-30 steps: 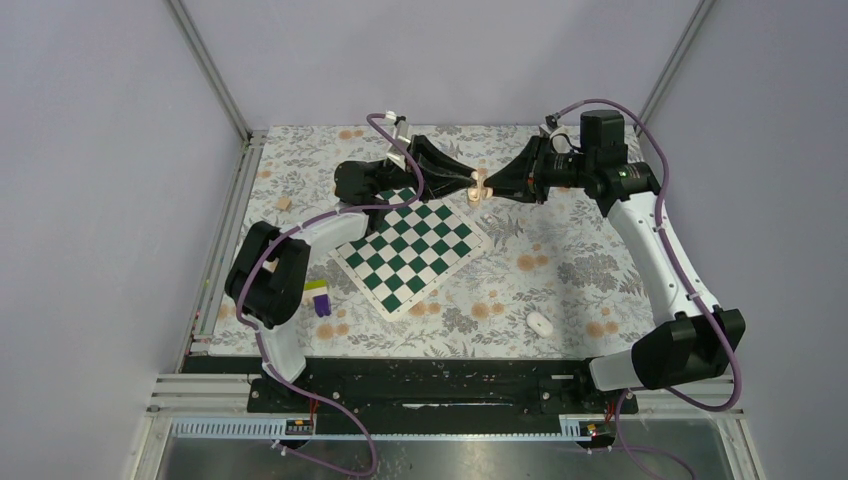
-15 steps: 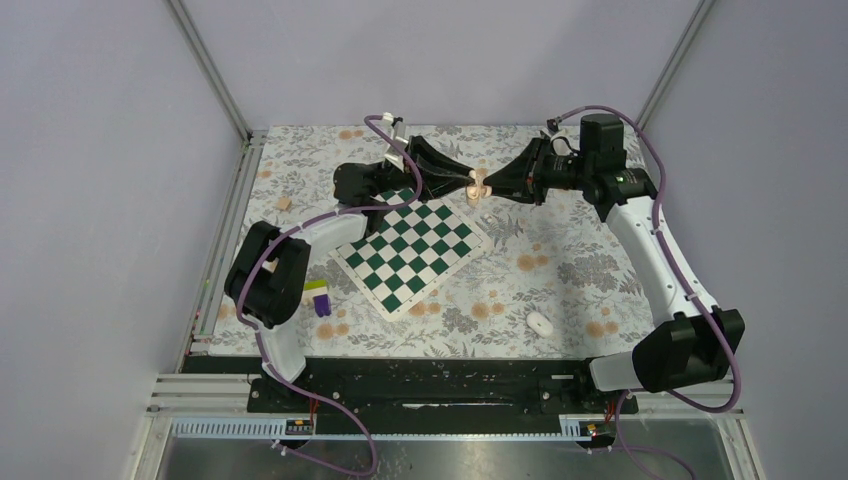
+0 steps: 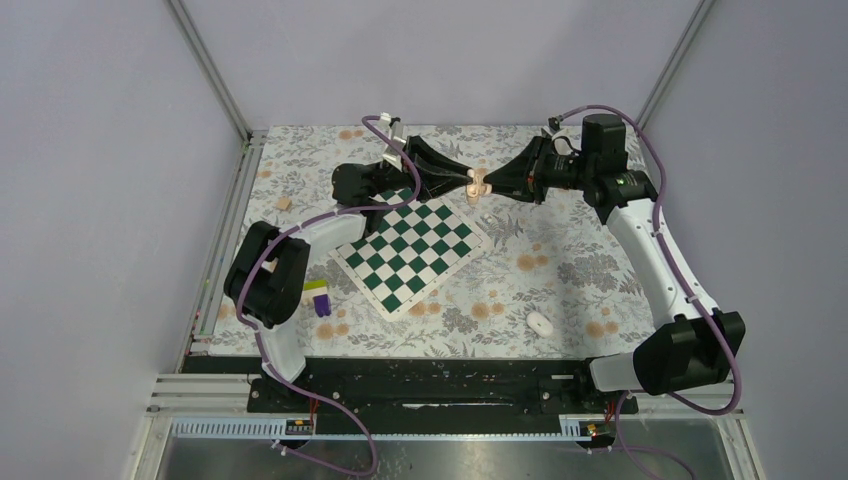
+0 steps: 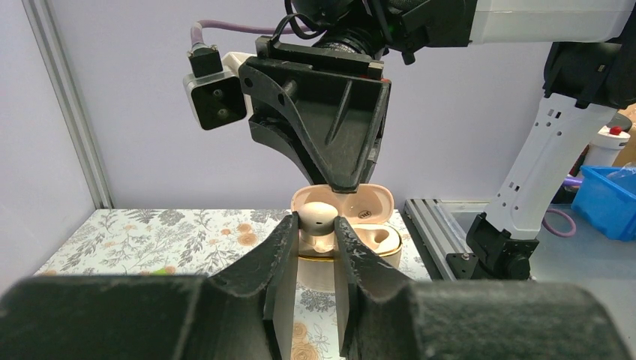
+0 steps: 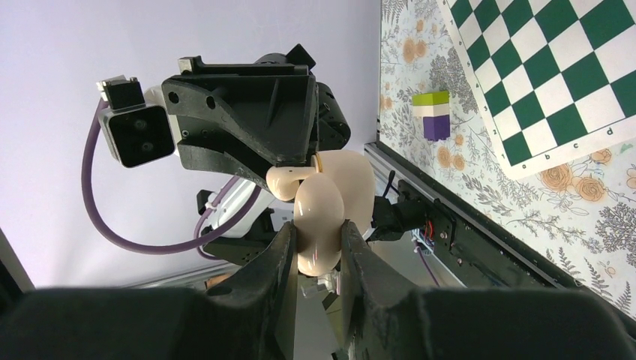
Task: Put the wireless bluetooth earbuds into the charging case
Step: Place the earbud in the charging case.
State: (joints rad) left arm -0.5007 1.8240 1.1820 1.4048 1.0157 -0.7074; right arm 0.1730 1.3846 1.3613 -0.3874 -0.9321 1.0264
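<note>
The pale beige rounded plastic charging case (image 4: 358,225) is held in the air over the far part of the floral-patterned table (image 3: 560,260). It hangs between the two arms, just beyond the far corner of the green-and-white chessboard (image 3: 415,245). The right fingers (image 5: 280,262) are clamped on the smooth outer shell of the charging case. In the left wrist view their tips meet it at the top edge of the raised lid (image 4: 371,199). The charging case is open, with the lid upright behind the gold-rimmed base (image 4: 390,247). The left fingers (image 4: 279,262) are clenched on one small cream rounded plastic earbud (image 4: 317,216), one finger on each side. The earbud sits at the hollow on the left of that view, in front of the lid, its lower part reaching down towards the rim. Whether it is fully seated cannot be told. The second hollow (image 4: 377,237) lies just beside it, and looks empty. In the right wrist view the earbud protrudes from the charging case on the side facing the left arm. On the table, well apart from the charging case, a stacked green, white and purple block (image 3: 318,297) stands near the left corner of the chessboard. A small tan block (image 3: 284,203) lies near the left rail.
</note>
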